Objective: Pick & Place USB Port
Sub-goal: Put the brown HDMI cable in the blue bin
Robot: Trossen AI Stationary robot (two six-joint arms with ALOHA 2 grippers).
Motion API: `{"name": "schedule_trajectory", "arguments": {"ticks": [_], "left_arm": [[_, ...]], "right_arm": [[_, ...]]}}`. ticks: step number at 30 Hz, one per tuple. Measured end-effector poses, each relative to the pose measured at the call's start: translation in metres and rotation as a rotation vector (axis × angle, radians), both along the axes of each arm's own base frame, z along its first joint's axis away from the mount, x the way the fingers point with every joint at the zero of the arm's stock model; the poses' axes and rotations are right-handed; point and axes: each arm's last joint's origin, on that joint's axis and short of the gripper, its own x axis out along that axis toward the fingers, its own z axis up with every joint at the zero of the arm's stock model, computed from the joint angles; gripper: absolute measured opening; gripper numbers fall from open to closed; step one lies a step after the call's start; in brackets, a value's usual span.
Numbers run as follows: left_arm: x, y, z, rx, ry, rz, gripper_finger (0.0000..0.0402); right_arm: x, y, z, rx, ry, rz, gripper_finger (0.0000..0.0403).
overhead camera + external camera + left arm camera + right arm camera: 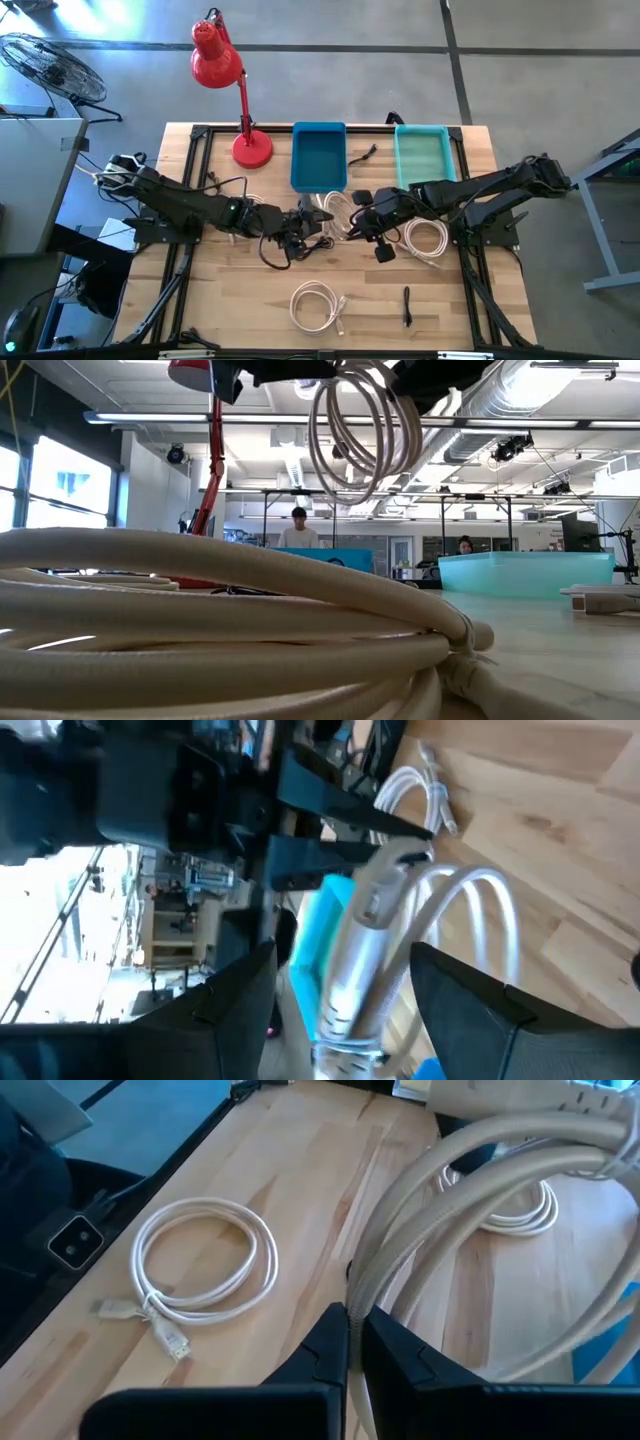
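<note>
A white coiled cable is held in the air over the middle of the table, near the front edge of the blue bin; in the low view its loops hang free, well clear of the wood. It is pinched by the right gripper, whose fingers are closed on a strand of the coil, so the rest droops below the grip. The left gripper is spread wide around the cable's connector end, which lies between its fingers without being clamped; a handover or a steadying of the loose end is judged to be the purpose. The two grippers are set close together, meeting from opposite sides.

Other coils are left on the table: one near the front edge, one beside the right arm. A teal bin stands next to the blue one, with a red lamp at the far left corner.
</note>
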Motion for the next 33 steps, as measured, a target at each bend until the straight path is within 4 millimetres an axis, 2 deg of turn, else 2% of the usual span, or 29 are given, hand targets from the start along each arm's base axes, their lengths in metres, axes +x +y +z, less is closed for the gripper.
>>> {"name": "schedule_trajectory", "arguments": {"ticks": [6, 15, 20, 23, 30, 31, 33], "left_arm": [[0.005, 0.011, 0.000, -0.086, 0.001, -0.089, 0.0225], [0.029, 0.033, -0.031, -0.120, 0.070, -0.032, 0.0225], [0.035, 0.036, -0.036, -0.119, 0.056, -0.022, 0.0216], [0.035, 0.035, -0.036, -0.092, 0.057, -0.016, 0.0181], [0.035, 0.036, -0.037, -0.079, 0.065, -0.006, 0.0038], [0.034, 0.036, -0.037, -0.076, 0.068, -0.002, 0.0023], [0.035, 0.036, -0.037, -0.075, 0.063, 0.008, 0.0020]], "right_arm": [[0.000, 0.001, 0.000, 0.011, 0.002, 0.015, 0.0014], [0.000, 0.000, 0.000, 0.015, 0.000, 0.012, 0.0015], [0.000, 0.001, 0.000, 0.017, 0.002, 0.015, 0.0018], [0.000, 0.000, 0.000, 0.017, 0.003, 0.007, 0.0025], [0.000, -0.001, 0.000, -0.011, -0.002, -0.032, 0.0064], [0.000, -0.001, 0.000, -0.015, -0.002, -0.037, 0.0069], [0.000, -0.002, 0.000, -0.028, -0.005, -0.057, 0.0078]]}}
